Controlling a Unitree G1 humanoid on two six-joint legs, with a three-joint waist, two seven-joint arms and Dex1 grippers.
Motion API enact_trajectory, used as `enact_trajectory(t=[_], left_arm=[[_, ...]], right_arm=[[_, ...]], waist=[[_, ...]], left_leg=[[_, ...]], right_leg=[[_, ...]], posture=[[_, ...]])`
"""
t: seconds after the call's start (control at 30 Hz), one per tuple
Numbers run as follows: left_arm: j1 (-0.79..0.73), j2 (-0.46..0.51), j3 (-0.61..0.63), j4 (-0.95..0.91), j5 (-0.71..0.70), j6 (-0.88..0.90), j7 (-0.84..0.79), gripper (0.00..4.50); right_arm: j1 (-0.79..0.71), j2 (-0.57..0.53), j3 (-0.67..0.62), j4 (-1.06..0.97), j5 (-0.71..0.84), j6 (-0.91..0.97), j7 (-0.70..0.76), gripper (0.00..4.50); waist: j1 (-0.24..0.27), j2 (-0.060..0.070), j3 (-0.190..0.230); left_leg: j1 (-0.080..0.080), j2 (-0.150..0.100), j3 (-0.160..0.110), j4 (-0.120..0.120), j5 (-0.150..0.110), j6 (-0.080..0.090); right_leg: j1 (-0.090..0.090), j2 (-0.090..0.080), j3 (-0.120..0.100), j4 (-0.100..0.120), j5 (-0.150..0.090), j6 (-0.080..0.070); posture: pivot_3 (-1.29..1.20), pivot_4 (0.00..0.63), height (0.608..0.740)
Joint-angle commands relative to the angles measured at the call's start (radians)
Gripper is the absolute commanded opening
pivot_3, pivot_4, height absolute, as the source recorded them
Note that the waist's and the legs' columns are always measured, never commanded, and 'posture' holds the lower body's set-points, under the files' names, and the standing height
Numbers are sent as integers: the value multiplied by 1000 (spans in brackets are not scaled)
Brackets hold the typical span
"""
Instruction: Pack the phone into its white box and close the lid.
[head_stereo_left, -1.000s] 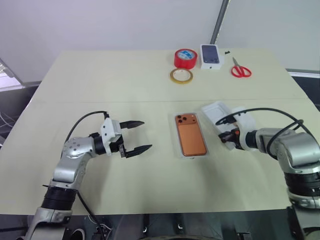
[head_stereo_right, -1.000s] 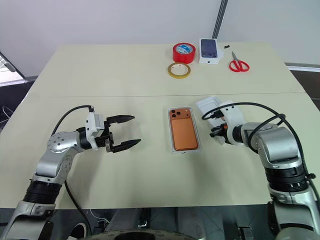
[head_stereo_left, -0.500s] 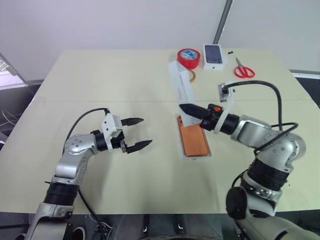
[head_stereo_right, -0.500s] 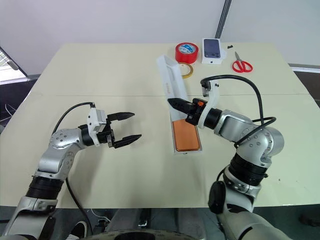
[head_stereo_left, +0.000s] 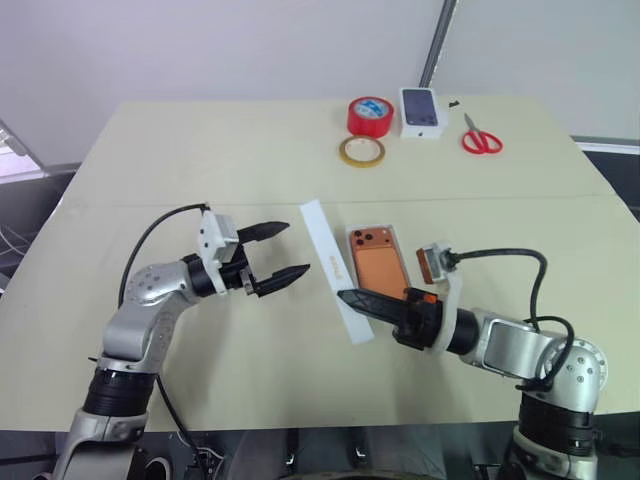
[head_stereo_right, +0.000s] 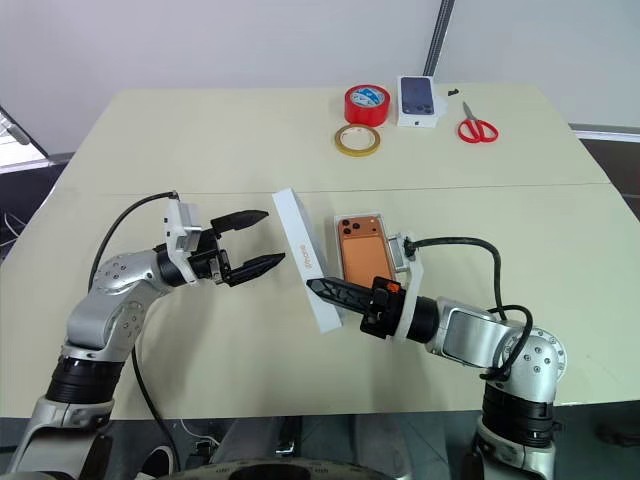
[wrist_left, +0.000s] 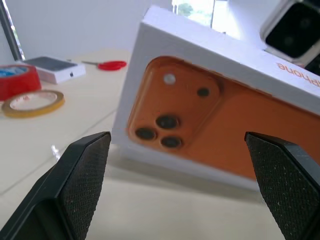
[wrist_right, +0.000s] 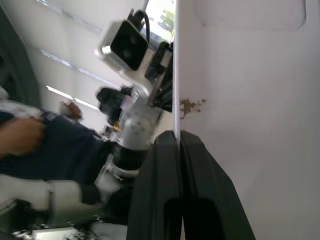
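The copper-orange phone (head_stereo_left: 378, 262) lies back up in the white box (head_stereo_left: 397, 233) at mid-table. My right gripper (head_stereo_left: 345, 297) is shut on the edge of the white lid (head_stereo_left: 335, 270) and holds it on edge above the table, just left of the box. The lid's (wrist_left: 200, 100) outer face, printed with an orange phone, is turned toward my left gripper (head_stereo_left: 270, 255). That gripper is open, level with the lid and a short way to its left, with nothing between its fingers. The right wrist view shows the lid's (wrist_right: 240, 100) plain white inner face.
At the table's far edge are a red tape roll (head_stereo_left: 370, 115), a yellowish tape ring (head_stereo_left: 361, 151), a small white box with a dark phone picture (head_stereo_left: 421, 110) and red scissors (head_stereo_left: 481, 138). A person's hand (wrist_right: 20, 135) and dark sleeve show beyond the table.
My right gripper lifted the lid from the table right of the box, swung it over the phone, then brought it down left of the box. My left gripper rose slightly.
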Motion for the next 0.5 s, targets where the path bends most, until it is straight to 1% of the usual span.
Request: enact_trajectory(t=[0.03, 0.13, 0.2, 0.23, 0.3, 0.37, 0.4, 0.5], left_arm=[[25, 10, 14, -49, -24, 11, -4, 4500], [50, 18, 3, -43, -10, 3, -24, 3767], [65, 12, -1, -42, -11, 10, -18, 2830], [74, 8, -12, -38, 4, -1, -17, 2258], [90, -6, -46, -30, 47, -35, -12, 1306], [91, -45, -68, -13, 61, -36, 20, 273], [89, -62, -82, 2, 81, -48, 32, 55], [69, -115, -121, 49, 138, -79, 70, 55]], right_arm=[[1, -65, 111, 39, 113, -123, -72, 43], [-35, -73, 159, 110, 105, -196, -106, 0], [-57, -72, 177, 147, 114, -231, -109, 0], [-66, -62, 177, 160, 114, -250, -106, 0], [-77, -59, 178, 190, 113, -281, -115, 0], [-78, -66, 174, 213, 102, -301, -112, 0], [-79, -73, 173, 223, 88, -304, -108, 0], [-75, -88, 168, 242, 75, -312, -103, 0]], waist=[[2, 0, 0], [4, 0, 0], [4, 0, 0], [6, 0, 0], [8, 0, 0], [12, 0, 0], [13, -1, 0], [12, 0, 0]], left_leg=[[0, 0, 0, 0, 0, 0], [0, 0, 0, 0, 0, 0], [0, 0, 0, 1, 0, 0], [0, 0, 0, 1, 0, 0], [0, 0, 0, 1, 0, 0], [0, 0, 0, 1, 0, 0], [-1, 0, 0, 1, 0, 1], [-1, 0, 0, 1, -1, 1]], right_leg=[[0, 0, 0, 0, 0, 0], [0, 1, 0, 0, 0, 0], [1, 1, 0, -1, 0, 0], [1, 1, 0, -1, 0, 0], [1, 1, 0, -1, 0, 0], [1, 0, 0, -1, 0, 0], [2, 0, 0, -2, 0, 0], [2, 0, 0, -2, 0, 0]], posture=[[0, 150, 740], [0, 150, 740], [0, 150, 740], [0, 150, 740], [0, 150, 740], [0, 150, 740], [0, 150, 740], [0, 150, 740]])
